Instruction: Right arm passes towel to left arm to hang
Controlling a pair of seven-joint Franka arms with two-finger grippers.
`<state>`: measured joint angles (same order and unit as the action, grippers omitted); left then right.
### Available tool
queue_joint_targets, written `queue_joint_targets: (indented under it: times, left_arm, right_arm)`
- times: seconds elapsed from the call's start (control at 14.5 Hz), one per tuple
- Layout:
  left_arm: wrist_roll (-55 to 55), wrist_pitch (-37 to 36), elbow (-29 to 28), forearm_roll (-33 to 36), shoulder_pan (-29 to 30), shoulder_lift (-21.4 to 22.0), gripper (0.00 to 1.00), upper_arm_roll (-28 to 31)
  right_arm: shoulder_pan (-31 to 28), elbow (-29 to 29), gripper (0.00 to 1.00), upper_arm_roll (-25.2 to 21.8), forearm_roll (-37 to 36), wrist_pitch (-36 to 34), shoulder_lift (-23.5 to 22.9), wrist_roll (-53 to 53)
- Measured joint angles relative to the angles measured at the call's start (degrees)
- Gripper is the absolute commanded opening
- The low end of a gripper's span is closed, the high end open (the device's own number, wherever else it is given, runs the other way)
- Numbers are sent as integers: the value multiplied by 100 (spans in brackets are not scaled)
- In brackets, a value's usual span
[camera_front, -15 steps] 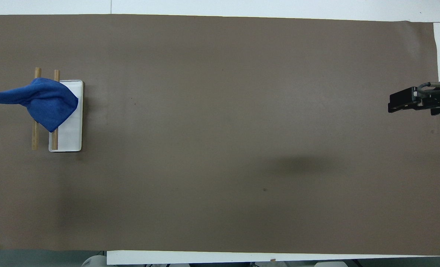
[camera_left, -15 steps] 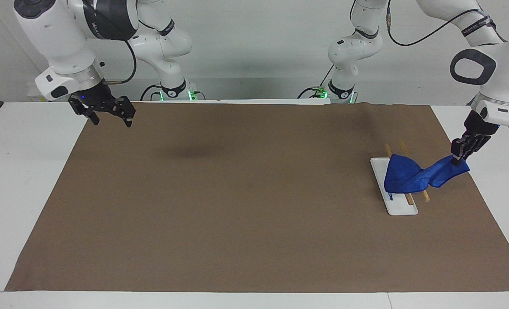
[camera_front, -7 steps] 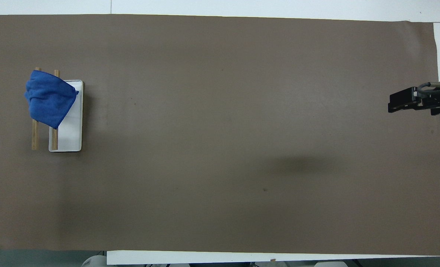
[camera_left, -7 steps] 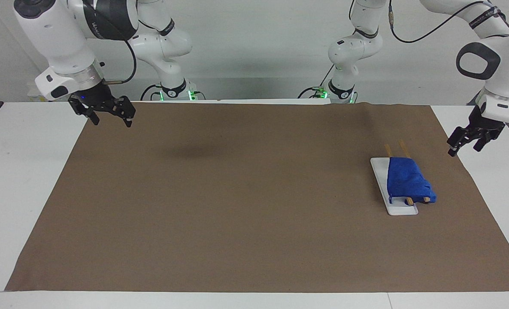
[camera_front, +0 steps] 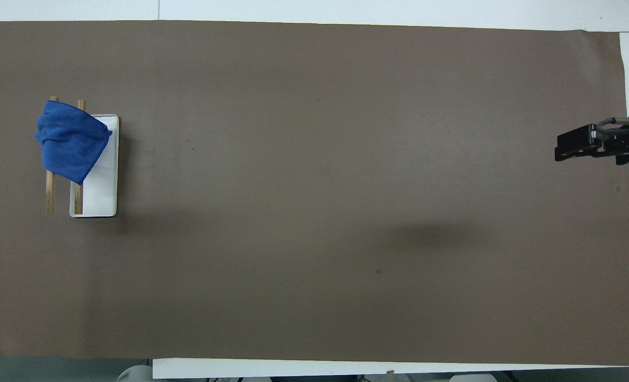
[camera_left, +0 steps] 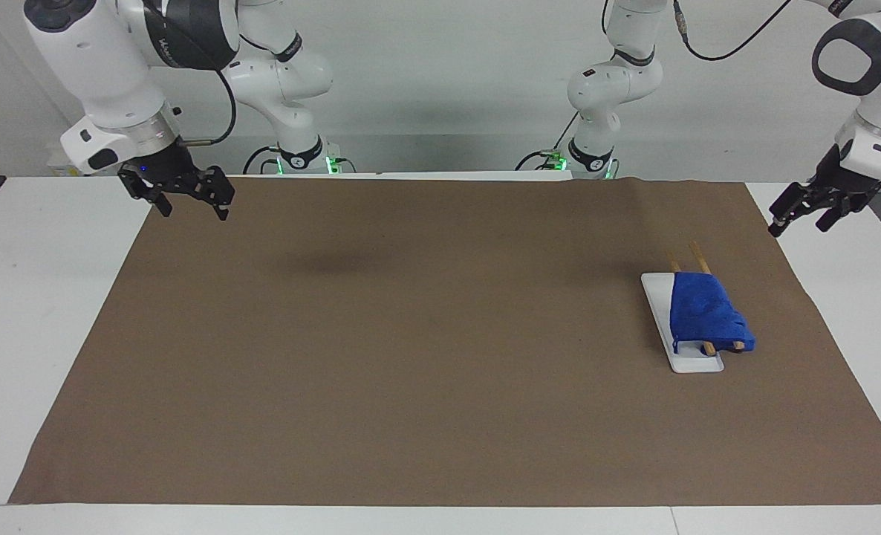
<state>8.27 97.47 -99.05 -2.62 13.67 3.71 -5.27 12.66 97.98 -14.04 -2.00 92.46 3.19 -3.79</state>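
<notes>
Looking at the towel first: draped over both wooden rods of a little rack, way over toward the left arm's end of the table. Bunched on the part of the rods farther from the robots, leaving the rod ends nearer the robots bare. Hanging partly over the rack's white base too, one corner drooping down toward it. Not touched by either gripper.

Spotting the left gripper up in the air, over the edge of the brown mat at its own end, well apart from the towel. Fingers spread, nothing between them. Out of the overhead shot entirely.

Checking the right gripper: parked over the mat's edge at the right arm's end, about as far from the towel as it gets. Claws splayed wide and empty, no light glowing on the wrist. Just waiting there, by the look of it.
</notes>
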Motion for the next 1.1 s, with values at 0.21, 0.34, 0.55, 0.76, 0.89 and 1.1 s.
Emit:
queue_joint_targets:
  times: [0.21, 0.34, 0.55, 0.76, 0.89, 1.1]
  left_arm:
    - [-535, -1171, 547, 5, -505, 7, 100, -10]
    - [-1108, -1696, 804, 86, -1017, 8, 100, -10]
    - [-1414, -1846, 751, 155, -1504, 6, 100, 131]
    - [-1403, -1854, 660, 155, -1597, -58, 100, 370]
    - [-1387, -1854, 660, 155, -1602, -111, 100, 403]
    - [-1387, -1854, 665, 155, -1642, -120, 100, 392]
  right_arm:
    - [0, 0, 100, 0, 0, 0, 1, 0]
    - [-1, 0, 100, -2, 0, 0, 2, 0]
    - [-15, 0, 100, -11, 0, 0, 2, 0]
    - [-30, 0, 100, -38, 0, -1, 2, 0]
    - [-30, 2, 100, -40, 0, -2, 2, 0]
    - [-30, 3, 100, -43, 0, -4, 2, 0]
